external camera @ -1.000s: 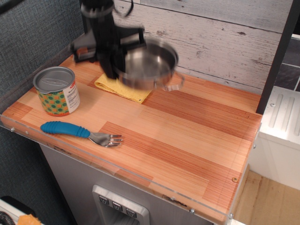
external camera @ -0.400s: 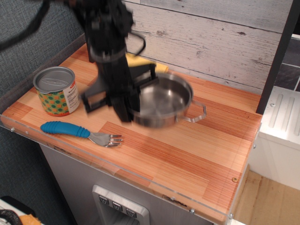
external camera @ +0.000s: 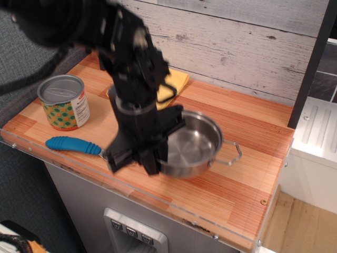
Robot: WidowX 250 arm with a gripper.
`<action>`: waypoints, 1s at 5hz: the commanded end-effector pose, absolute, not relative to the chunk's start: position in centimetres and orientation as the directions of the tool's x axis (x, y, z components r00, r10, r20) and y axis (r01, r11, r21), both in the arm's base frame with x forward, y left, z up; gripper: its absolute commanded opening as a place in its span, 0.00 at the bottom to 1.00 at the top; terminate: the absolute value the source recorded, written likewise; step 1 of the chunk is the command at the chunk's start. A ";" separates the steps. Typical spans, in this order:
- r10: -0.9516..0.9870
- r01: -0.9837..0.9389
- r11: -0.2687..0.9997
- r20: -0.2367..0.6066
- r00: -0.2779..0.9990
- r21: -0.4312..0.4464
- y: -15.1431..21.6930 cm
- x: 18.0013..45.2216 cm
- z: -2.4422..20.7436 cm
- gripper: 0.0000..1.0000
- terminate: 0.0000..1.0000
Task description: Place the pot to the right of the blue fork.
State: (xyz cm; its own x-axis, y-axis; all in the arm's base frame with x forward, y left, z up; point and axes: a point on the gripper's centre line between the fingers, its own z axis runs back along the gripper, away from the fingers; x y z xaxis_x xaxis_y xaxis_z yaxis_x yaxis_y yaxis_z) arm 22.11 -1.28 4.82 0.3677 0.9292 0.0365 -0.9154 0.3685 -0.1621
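The shiny steel pot (external camera: 192,146) hangs low over or rests on the wooden tabletop (external camera: 253,158), right of centre, with one wire handle (external camera: 230,153) pointing right. My black gripper (external camera: 156,154) is shut on the pot's left rim. The blue fork (external camera: 72,145) lies near the front left edge. Only its blue handle shows; my gripper hides the tines. The pot is to the right of the fork.
A lidded metal can with a dotted label (external camera: 65,101) stands at the left. A yellow cloth (external camera: 172,83) lies at the back by the plank wall. The table's front edge has a clear plastic lip (external camera: 174,203).
My gripper has carried the pot from above the yellow cloth at the back forward, right and down to the table's front middle, beside the fork.
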 end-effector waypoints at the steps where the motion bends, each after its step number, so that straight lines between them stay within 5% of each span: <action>1: 0.920 -0.911 0.384 -0.026 0.392 -0.152 -3.4 22.1 4.0 0.00 0.00; 2: 0.909 -0.908 0.413 -0.025 0.415 -0.067 -3.9 22.0 2.8 0.00 0.00; 4: 0.886 -0.883 0.464 0.025 0.464 -0.068 -4.3 22.4 1.8 0.00 0.00; 5: 0.882 -0.879 0.471 0.019 0.471 -0.077 -4.2 22.1 2.1 1.00 0.00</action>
